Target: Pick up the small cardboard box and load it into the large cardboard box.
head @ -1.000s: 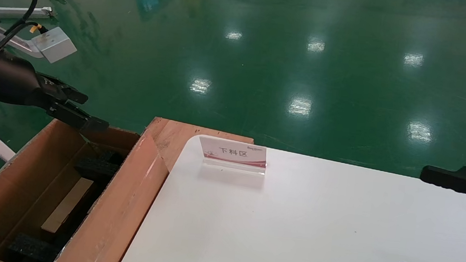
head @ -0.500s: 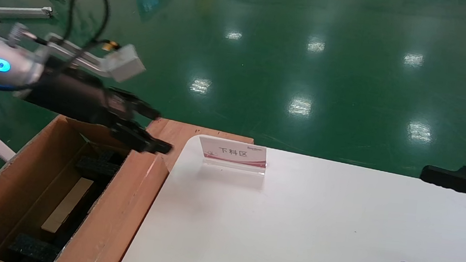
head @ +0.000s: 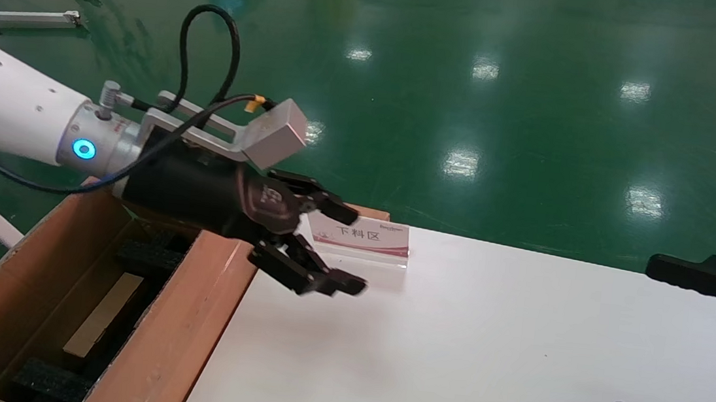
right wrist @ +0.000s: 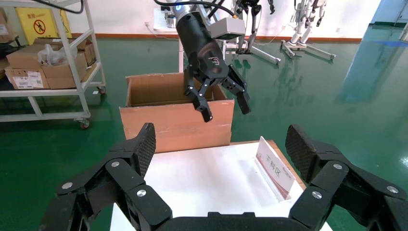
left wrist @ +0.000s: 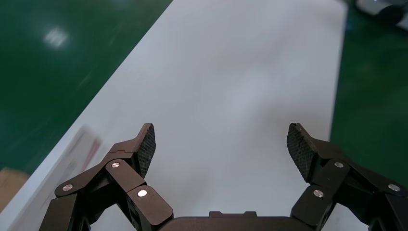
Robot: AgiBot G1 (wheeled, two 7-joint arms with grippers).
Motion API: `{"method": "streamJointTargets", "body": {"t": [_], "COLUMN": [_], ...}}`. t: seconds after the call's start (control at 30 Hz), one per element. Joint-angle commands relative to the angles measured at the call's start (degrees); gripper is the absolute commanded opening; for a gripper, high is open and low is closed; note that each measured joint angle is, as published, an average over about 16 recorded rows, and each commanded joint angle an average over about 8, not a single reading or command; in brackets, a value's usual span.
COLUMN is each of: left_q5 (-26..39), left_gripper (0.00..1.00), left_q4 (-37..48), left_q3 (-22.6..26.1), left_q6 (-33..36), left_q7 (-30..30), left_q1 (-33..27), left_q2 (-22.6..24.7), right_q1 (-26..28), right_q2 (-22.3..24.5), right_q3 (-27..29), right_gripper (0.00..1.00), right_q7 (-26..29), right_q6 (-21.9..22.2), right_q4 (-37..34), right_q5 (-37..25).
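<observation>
The large cardboard box (head: 189, 316) stands open at the left of the white table (head: 481, 357), with black foam blocks (head: 149, 256) inside. It also shows in the right wrist view (right wrist: 178, 125). A pale brown flat piece (head: 104, 314) lies between the foam blocks; I cannot tell what it is. The small cardboard box shows nowhere on the table. My left gripper (head: 350, 249) is open and empty, above the table's left far corner, just past the box's flap. It also shows in the left wrist view (left wrist: 221, 134) and in the right wrist view (right wrist: 226, 110). My right gripper (head: 637, 339) hangs open and empty at the table's right edge (right wrist: 220, 134).
A small sign (head: 361, 235) stands at the table's far left, right beside the left gripper's fingers; it also shows in the right wrist view (right wrist: 274, 168). A wooden board's edge (head: 375, 214) shows behind it. A shelf cart (right wrist: 48, 62) with cartons stands far behind the large box.
My left arm swung right, from over the large box's far end to over the table's left corner by the sign, and its jaws stayed open. The right arm has not moved.
</observation>
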Motion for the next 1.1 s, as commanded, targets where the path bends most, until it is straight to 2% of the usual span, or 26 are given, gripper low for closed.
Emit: {"method": "streamJointTargets", "body": {"t": [0.03, 0.9, 1.1], "left_q5": [-0.04, -0.60, -0.68], "left_gripper": [1.00, 1.00, 1.00], "left_q4": [-0.98, -13.65, -15.68], "left_q3": [-4.15, -57.85, -66.86], "left_q6": [0.57, 7.97, 9.16], "left_q7": [0.69, 9.64, 10.96], "left_q1": [2.99, 41.70, 48.12], "left_q2": [0.20, 2.79, 3.22], "right_q1": [0.00, 0.02, 0.01], "right_q2": [0.00, 0.03, 0.04], "right_q3": [-0.01, -0.08, -0.09], "right_gripper": [1.00, 1.00, 1.00], "right_q7": [0.00, -0.04, -0.05], "right_q6": [0.00, 0.03, 0.05], "right_q4": [0.00, 0.00, -0.01], "right_q5": [0.00, 0.05, 0.06]}}
